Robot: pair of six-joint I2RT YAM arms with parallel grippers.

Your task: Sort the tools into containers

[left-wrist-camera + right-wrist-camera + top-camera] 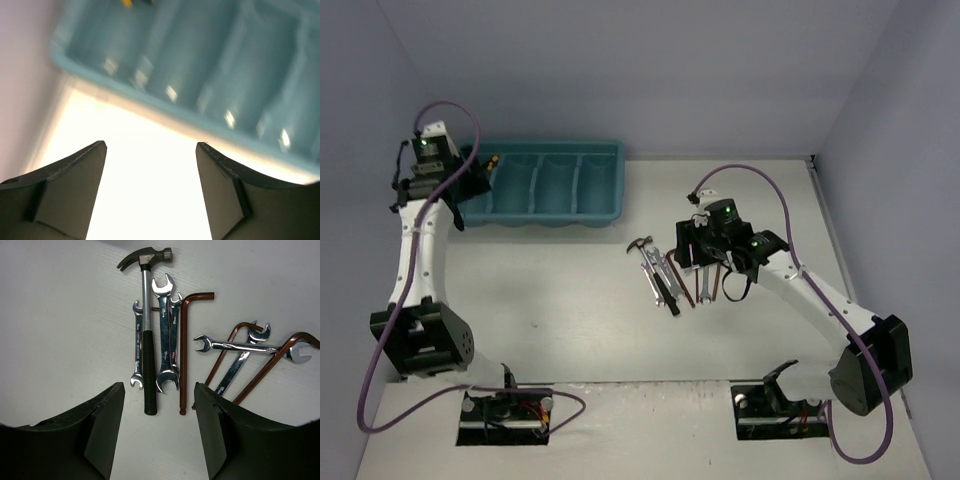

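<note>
The teal tray (556, 217) of containers sits at the back left. A yellow-and-black tool (492, 160) lies in its leftmost compartment; only a yellow scrap (127, 3) of it shows in the left wrist view. My left gripper (463, 190) hangs by the tray's left end. It (151, 145) is open and empty, over bright table in front of the tray wall (200, 65). My right gripper (159, 386) is open just short of the hammer (148, 340), the silver wrenches (165, 340) and the dark red keys (183, 350).
The loose tools (670, 278) lie in a cluster right of centre, under my right gripper (698, 258). More keys (270, 365) and crossed wrenches (240, 346) lie to the right of the hammer. Grey walls close in the table at the back and both sides.
</note>
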